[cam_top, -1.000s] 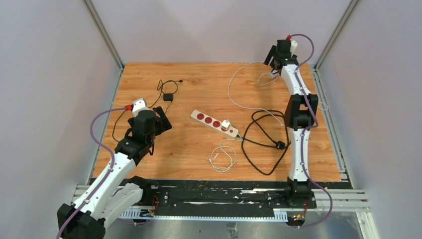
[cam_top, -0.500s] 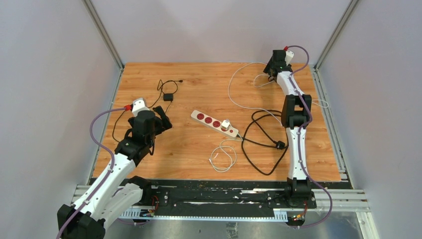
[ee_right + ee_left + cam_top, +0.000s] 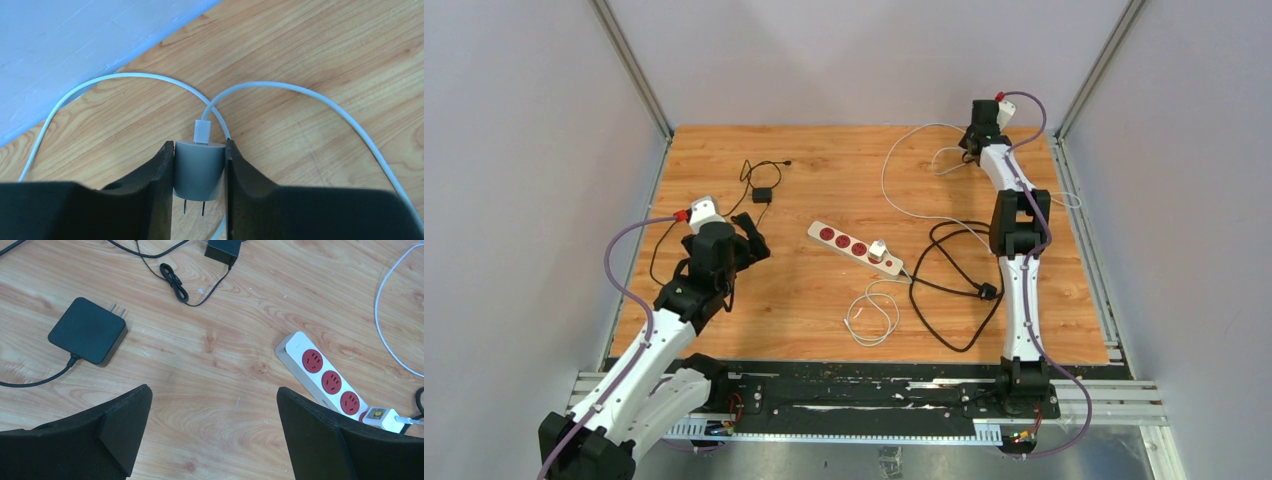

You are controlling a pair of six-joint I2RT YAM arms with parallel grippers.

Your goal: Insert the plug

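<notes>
In the right wrist view the plug [image 3: 198, 172], a small grey-white charger with two prongs pointing toward the camera, lies on the wood with a white cable [image 3: 280, 90] running from its far end. My right gripper [image 3: 198, 150] is shut on it, one finger against each side. From above, the right gripper [image 3: 976, 140] sits low at the back right of the table and hides the plug. The white power strip [image 3: 856, 248] with red sockets lies mid-table, a white adapter [image 3: 877, 249] plugged into it. My left gripper [image 3: 212, 389] hangs open and holds nothing, left of the strip [image 3: 325, 382].
A black adapter [image 3: 88, 330] with its cord lies ahead and to the left of the left gripper, and another one [image 3: 223, 247] lies farther off. A black cable loop [image 3: 954, 290] and a coiled white cable [image 3: 871, 315] lie near the strip. The back wall stands close behind the right gripper.
The right gripper dropped to the table at the back right and its jaws closed in on the plug. The left arm stayed where it was.
</notes>
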